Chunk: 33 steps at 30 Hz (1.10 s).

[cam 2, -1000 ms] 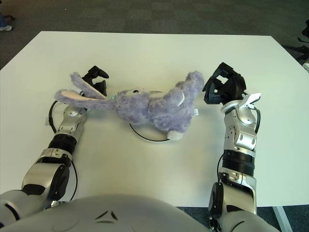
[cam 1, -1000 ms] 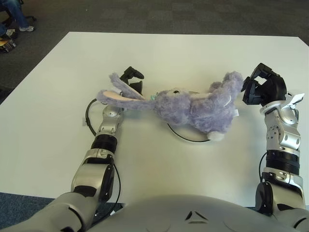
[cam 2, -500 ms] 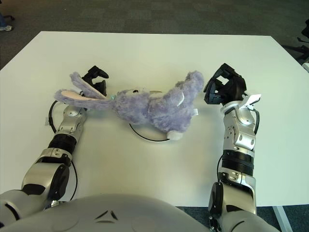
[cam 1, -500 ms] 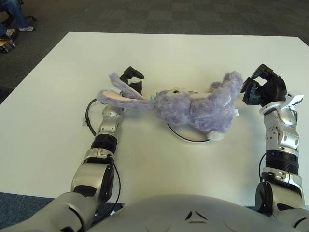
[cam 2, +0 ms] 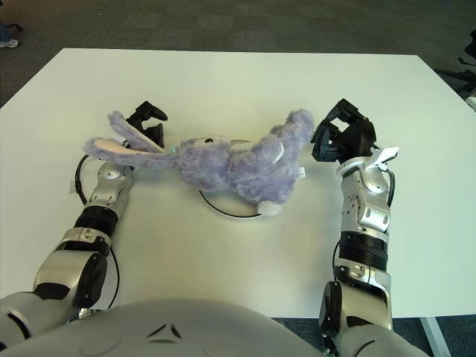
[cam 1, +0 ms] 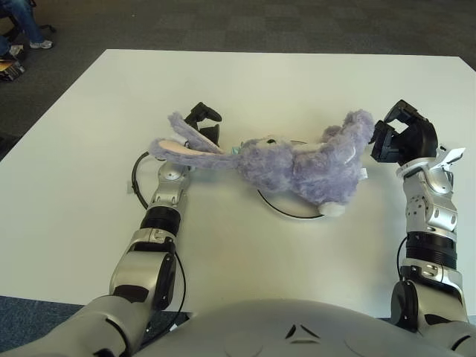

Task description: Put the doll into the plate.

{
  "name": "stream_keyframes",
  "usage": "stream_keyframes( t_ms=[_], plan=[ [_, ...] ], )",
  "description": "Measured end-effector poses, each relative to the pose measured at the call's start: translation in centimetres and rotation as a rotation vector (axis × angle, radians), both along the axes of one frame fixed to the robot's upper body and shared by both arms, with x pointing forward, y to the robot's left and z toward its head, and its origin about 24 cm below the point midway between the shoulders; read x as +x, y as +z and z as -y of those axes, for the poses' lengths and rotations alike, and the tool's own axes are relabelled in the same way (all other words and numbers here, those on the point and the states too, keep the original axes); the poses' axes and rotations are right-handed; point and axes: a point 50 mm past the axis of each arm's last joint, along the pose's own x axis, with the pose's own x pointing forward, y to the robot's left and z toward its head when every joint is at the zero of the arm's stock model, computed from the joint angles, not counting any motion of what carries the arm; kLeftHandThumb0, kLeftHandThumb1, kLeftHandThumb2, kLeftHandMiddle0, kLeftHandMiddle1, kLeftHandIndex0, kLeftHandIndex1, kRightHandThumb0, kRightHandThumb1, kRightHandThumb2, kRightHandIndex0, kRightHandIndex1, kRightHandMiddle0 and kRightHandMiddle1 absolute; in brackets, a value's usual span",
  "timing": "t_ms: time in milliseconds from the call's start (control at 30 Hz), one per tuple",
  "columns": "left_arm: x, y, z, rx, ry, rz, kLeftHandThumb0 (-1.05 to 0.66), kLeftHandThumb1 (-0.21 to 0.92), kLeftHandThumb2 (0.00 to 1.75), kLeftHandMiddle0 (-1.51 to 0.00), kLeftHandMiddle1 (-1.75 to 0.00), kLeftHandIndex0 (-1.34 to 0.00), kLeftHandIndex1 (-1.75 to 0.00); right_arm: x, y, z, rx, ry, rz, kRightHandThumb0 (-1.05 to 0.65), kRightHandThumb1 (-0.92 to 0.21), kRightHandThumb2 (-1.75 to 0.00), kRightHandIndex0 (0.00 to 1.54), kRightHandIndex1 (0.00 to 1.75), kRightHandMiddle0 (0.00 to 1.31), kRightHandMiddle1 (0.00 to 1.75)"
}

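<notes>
— Look at the doll [cam 1: 297, 167]. Moved at all?

— No. Lying in the same spot as a moment ago, tummy across the plate [cam 1: 282, 211], head and long ears hanging off toward the left hand [cam 1: 203, 123].

— And over by the right hand [cam 1: 401, 137]?

— Crept in just a tiny bit. Sitting right beside the doll's fluffy foot now, nearly closed, holding nothing.

— Holding on with the left hand?

— Cannot tell. Peeking out from behind one long ear, just past the plate's edge.

— So, done?

— Nearly, by the look of it. Mostly on the plate already, with only the head and a foot sticking out. Maybe needs a little push from the right side to sit better.

— Anything to watch for?

— Soft and floppy, so easy to drag off the plate by tugging an ear. Better to let go gently and lift away slowly.
</notes>
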Motion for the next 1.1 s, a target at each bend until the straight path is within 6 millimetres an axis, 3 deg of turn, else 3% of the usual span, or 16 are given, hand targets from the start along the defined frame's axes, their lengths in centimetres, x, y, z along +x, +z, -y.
stream_keyframes(
  t_ms=[200, 500, 1100],
  plan=[
    [0.0, 0.0, 0.0, -0.002, 0.003, 0.002, -0.42, 0.51, 1.07, -1.17, -1.75, -0.46, -1.75, -0.1, -0.8, -0.6, 0.009, -0.001, -0.004, -0.01, 0.08, -1.75, 0.91, 1.7, 0.69, 1.75],
    [0.0, 0.0, -0.1, -0.009, 0.027, 0.005, -0.42, 0.52, 1.06, -1.15, -1.75, -0.46, -1.75, -0.8, -3.7, -1.9, 0.052, -0.065, -0.066, -0.01, 0.06, -1.75, 0.89, 1.74, 0.67, 1.74],
    [0.0, 0.1, -0.5, -0.031, 0.09, 0.029, -0.42, 0.53, 1.05, -1.15, -1.75, -0.45, -1.75, -0.9, -4.7, -1.9, 0.013, -0.105, -0.026, -0.01, 0.06, -1.74, 0.9, 1.72, 0.67, 1.75]
  ],
)
